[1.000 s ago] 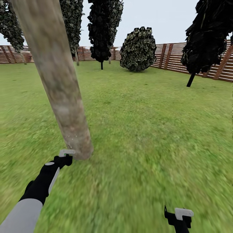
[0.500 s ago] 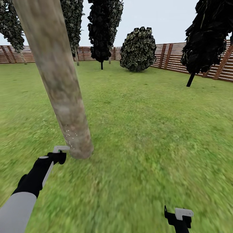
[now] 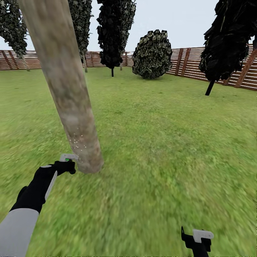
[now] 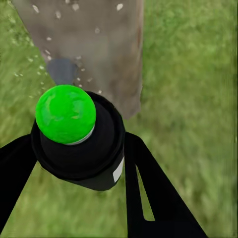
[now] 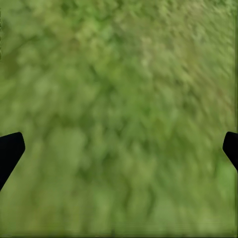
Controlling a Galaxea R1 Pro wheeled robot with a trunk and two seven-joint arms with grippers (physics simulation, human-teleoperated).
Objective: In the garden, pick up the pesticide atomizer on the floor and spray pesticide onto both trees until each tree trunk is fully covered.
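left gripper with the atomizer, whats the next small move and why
Probably raise the left gripper a little along the tree trunk while it holds the atomizer aimed at it. The pale spray specks sit only low on the trunk near its base, and the bark above looks unspeckled, so the higher trunk likely remains uncovered.

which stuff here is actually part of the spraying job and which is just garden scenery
Part of the job:
- pesticide atomizer, green-capped, clamped in the left gripper
- tree trunk, flecked with droplets near its base

Just scenery:
- round bush
- dark narrow trees
- wooden fence
- right gripper, open over grass
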